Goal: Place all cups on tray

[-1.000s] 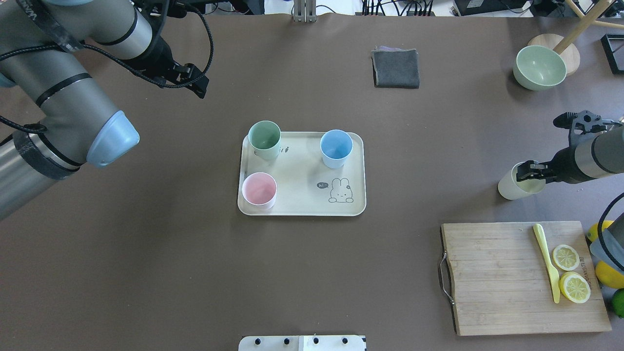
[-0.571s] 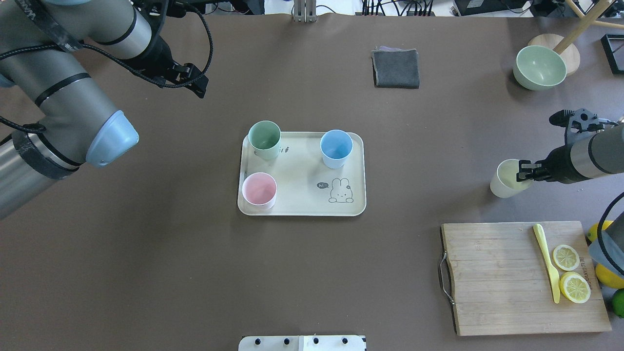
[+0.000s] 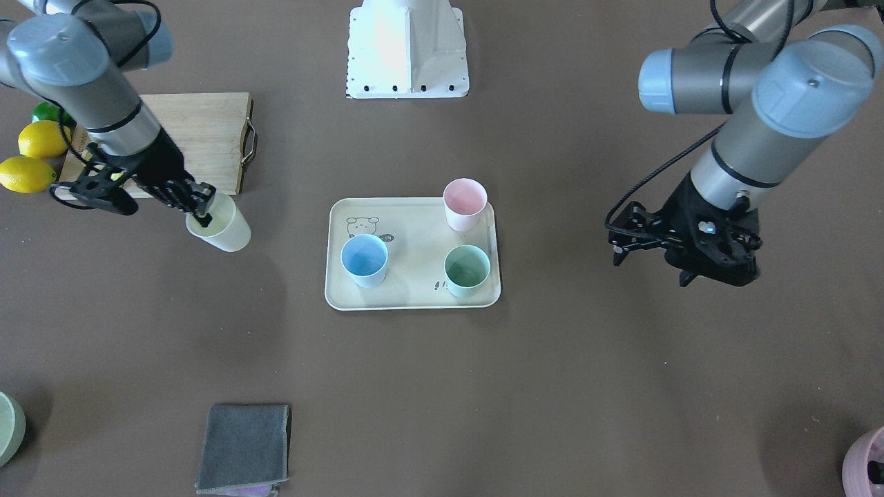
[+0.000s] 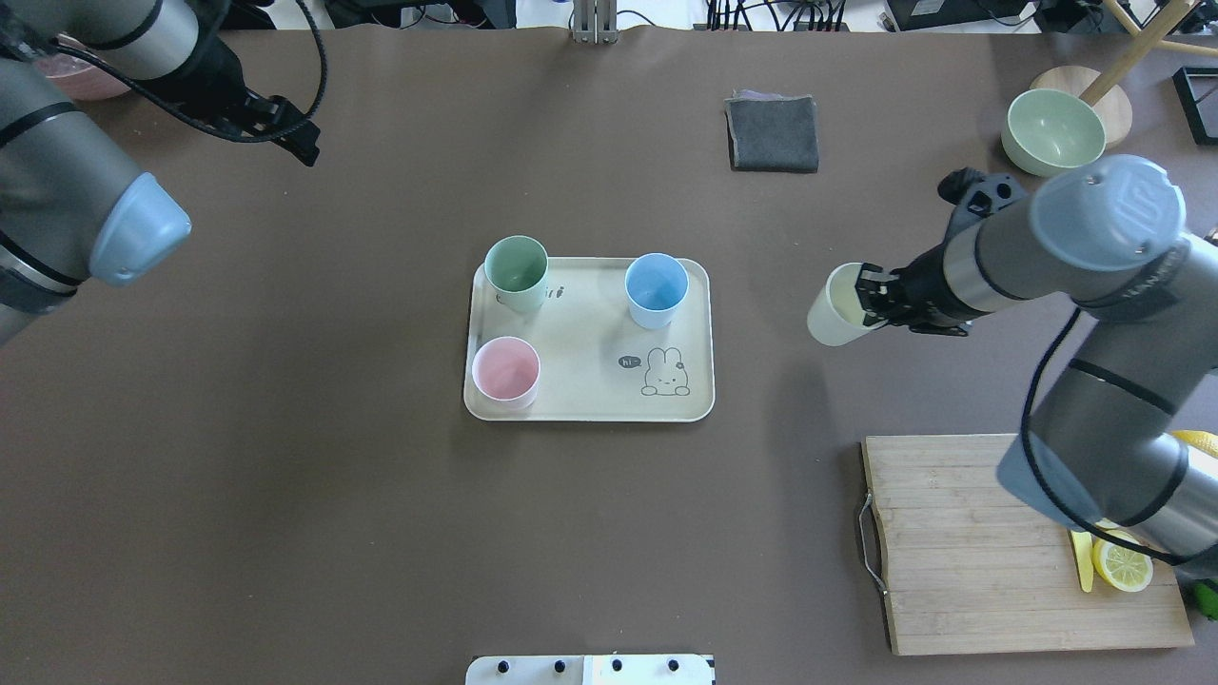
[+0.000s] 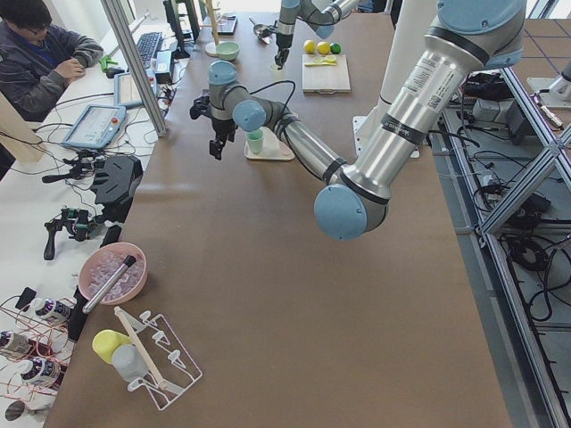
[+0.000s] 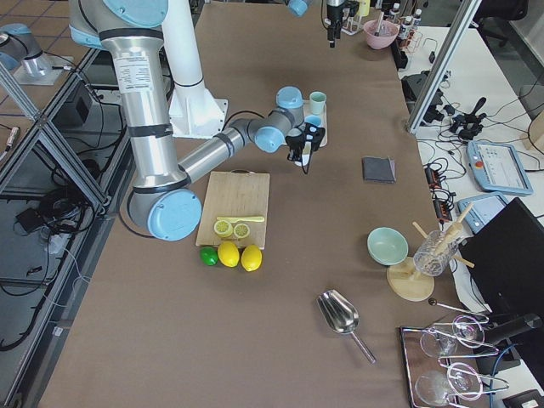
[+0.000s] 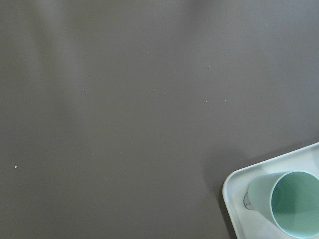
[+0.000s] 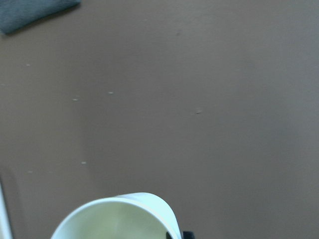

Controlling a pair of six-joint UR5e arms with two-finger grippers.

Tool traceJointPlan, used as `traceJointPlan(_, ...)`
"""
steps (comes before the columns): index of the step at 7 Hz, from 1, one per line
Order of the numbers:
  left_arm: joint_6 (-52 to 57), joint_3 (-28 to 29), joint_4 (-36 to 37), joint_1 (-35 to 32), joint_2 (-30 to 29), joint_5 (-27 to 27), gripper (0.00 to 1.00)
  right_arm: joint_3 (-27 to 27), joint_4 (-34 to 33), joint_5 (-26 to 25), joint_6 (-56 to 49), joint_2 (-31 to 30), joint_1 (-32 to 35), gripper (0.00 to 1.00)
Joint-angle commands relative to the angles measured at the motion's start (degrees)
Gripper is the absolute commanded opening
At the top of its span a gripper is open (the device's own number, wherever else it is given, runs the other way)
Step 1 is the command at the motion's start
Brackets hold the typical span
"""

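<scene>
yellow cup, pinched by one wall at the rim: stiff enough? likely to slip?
Likely stiff and light: the yellow cup hangs from the right tool by one wall with no visible flex. It sits tilted in the pinch, so it may pivot if jolted. Narrow-based and seemingly empty, it could tip if released at that angle.

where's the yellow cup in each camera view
Exterior front-facing: yellow cup, left of the tray.
Overhead exterior: yellow cup, right of the tray.
Exterior left: too far and small to make out.
Exterior right: cannot make it out near the arm.
Left wrist: not in it.
Right wrist: its rim at the bottom edge.
Shared landmark: the tray.
</scene>
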Motion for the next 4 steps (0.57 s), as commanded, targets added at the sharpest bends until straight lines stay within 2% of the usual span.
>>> traceJointPlan(1, 16.0, 7.9, -0.4, -7.2, 1.3, -1.3, 0.98, -0.4, -10.3, -6.3, 8.6, 10.7, -7.8, 0.00)
traceJointPlan(2, 20.7, 10.8, -0.8, -10.0, 1.5, -1.3, 0.98, -1.5, -10.7, -10.2, 9.6, 12.5, -11.2, 0.00)
traceJointPlan(3, 21.0, 10.9, -0.8, -10.4, 1.6, -1.3, 0.98, -2.8, -10.6, -12.6, 9.9, 13.7, -13.9, 0.00)
traceJointPlan(4, 21.0, 10.8, -0.8, -10.4, 1.7, -1.4, 0.98, -4.9, -9.9, -13.1, 11.4, 15.4, -14.4, 0.10)
